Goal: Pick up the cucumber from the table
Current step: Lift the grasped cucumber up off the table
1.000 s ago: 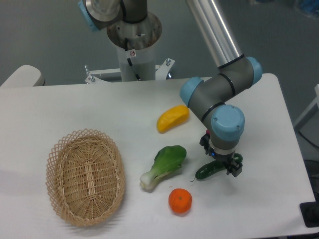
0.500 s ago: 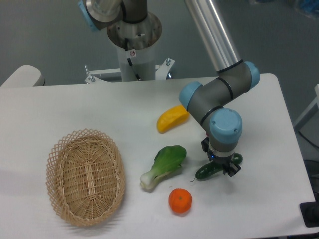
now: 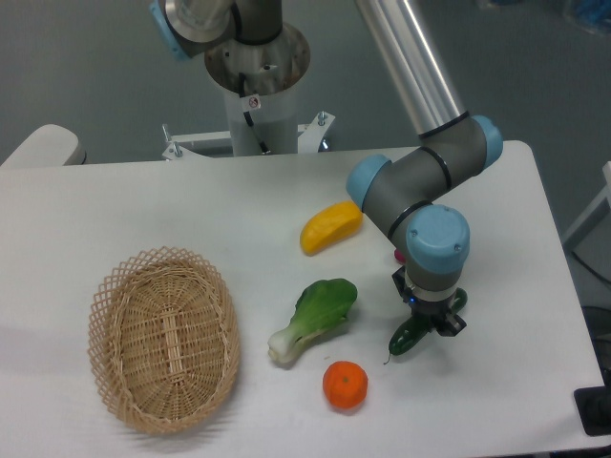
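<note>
While the arm reaches down at the lower right of the frame, the pincer (image 3: 431, 320) is clamped on the cucumber (image 3: 412, 334), which tilts with its stem end low toward the desk (image 3: 191, 210). To its left are a bok choy (image 3: 313, 318), an orange (image 3: 345, 385), a yellow vegetable (image 3: 330, 226) and a basket (image 3: 164, 337).

A dark green, glossy cucumber (image 3: 409, 334) is tilting at the near right of the large white table (image 3: 143, 210), its thin stem tip pointing down and left, its upper end showing past the gripper on the right.
</note>
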Controlling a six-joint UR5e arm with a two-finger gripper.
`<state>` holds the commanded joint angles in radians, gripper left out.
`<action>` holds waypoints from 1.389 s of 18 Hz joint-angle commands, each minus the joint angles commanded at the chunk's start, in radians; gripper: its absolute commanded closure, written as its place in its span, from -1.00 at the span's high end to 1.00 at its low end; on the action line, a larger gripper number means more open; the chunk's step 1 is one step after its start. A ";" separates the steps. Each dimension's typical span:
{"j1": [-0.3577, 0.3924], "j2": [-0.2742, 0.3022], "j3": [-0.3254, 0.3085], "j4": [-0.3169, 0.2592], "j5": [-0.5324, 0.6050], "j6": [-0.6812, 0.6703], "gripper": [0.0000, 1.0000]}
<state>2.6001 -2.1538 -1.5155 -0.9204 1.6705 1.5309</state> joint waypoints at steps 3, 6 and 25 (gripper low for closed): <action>0.000 0.047 -0.005 -0.024 -0.029 -0.002 -0.79; 0.011 0.120 -0.009 -0.067 -0.156 -0.014 -0.78; 0.072 0.258 -0.005 -0.201 -0.408 -0.038 -0.78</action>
<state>2.6722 -1.8960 -1.5202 -1.1213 1.2625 1.4925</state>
